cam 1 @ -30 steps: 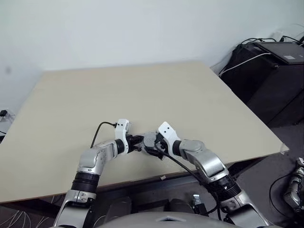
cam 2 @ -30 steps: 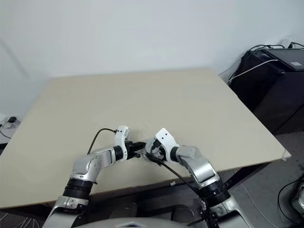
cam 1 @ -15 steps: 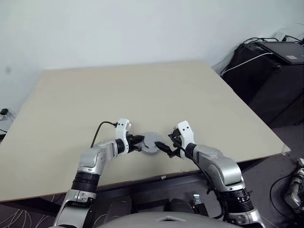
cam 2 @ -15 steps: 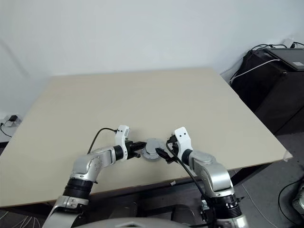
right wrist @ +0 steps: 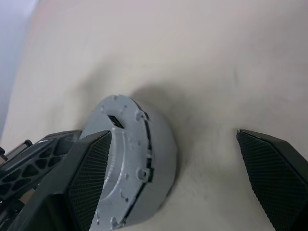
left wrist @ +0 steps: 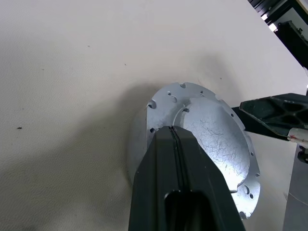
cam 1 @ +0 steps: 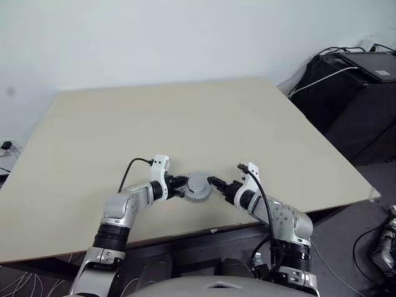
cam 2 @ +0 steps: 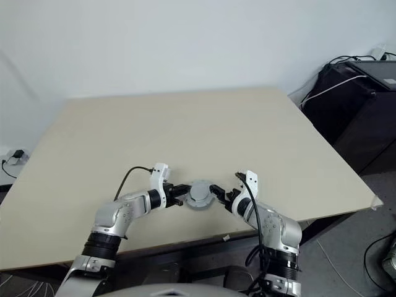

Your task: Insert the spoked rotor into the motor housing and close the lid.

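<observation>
The lid, a silvery-grey disc with a raised centre, lies flat on a grey round body near the table's front edge. In the right wrist view a dark seam parts the lid from the grey wall below, seemingly the motor housing. The spoked rotor is hidden. My left gripper is shut, its tips resting on the lid's left rim. To the right of the lid my right gripper is open, one finger close by the disc, the other finger well apart.
The beige table stretches wide behind and to both sides. Its front edge runs just below the grippers. Black equipment with cables stands off the table's right side.
My right gripper has drawn off the lid to the right and rolled over, leaving the lid uncovered. The left gripper and the lid have stayed put.
</observation>
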